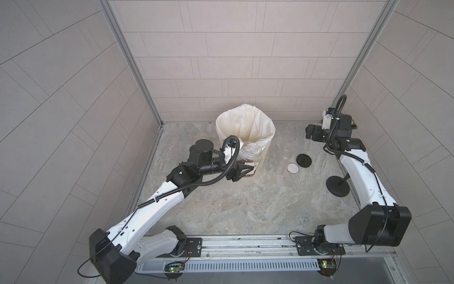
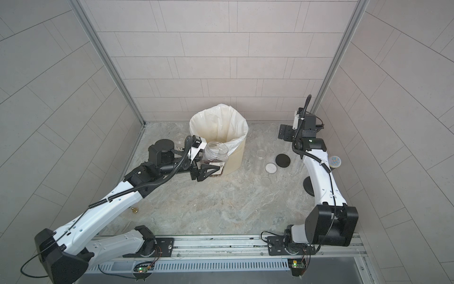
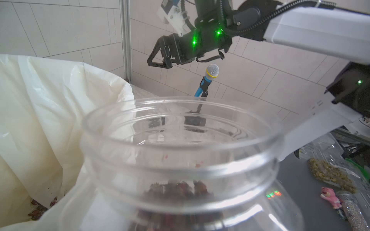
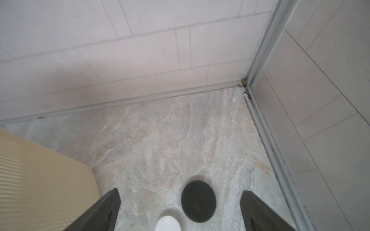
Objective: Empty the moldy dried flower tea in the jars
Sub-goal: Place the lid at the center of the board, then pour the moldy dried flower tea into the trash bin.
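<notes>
Clamping jar beside bin, left hand | right hand raised, spread

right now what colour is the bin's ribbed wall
Cream; the bin shows best in the right wrist view.

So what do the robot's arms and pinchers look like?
The left arm and right arm have white shells and chunky black joints, with a ribbed black cable hose running alongside. The left gripper and right gripper are black, with triangle-shaped frame fingers. A white camera block tops the right wrist, where little green lights glow.
</notes>
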`<state>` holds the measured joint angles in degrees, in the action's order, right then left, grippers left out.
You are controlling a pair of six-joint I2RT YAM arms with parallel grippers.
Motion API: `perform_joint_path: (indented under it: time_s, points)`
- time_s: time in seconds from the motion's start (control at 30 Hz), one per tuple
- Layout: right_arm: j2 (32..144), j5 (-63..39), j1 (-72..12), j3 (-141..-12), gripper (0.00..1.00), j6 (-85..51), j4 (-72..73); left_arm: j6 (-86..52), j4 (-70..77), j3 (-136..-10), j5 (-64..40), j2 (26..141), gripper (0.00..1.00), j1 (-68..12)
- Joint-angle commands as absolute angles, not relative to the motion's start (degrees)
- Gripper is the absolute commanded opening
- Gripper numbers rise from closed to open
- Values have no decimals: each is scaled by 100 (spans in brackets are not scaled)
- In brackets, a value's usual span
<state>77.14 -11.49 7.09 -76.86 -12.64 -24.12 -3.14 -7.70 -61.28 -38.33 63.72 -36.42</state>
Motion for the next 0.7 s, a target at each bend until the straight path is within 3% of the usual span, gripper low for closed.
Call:
perform_joint_path:
  time_s: [0.0,0.2,0.33,0.53,0.67]
  points:
    - [7235,-2383,715,-7663,97,-1794,-1624,-733,-676,-6694,-3817,6472,61,-3674]
    - [6871,-4503,708,-7558,98,-2845,-148,-929,-1190,-7720,-3519,6951,61,-3641]
    - [6926,-5441,652,-7170,98,-4500,2116,-927,-1265,-8165,-3510,7259,61,-3554]
    - [7443,-6009,-23,-7190,99,-6502,4844,-1874,-337,-8404,-4070,7660,61,-3050]
    - [7653,-5863,-643,-7321,100,-6112,4373,-2528,574,-8449,-4537,7909,61,-2774]
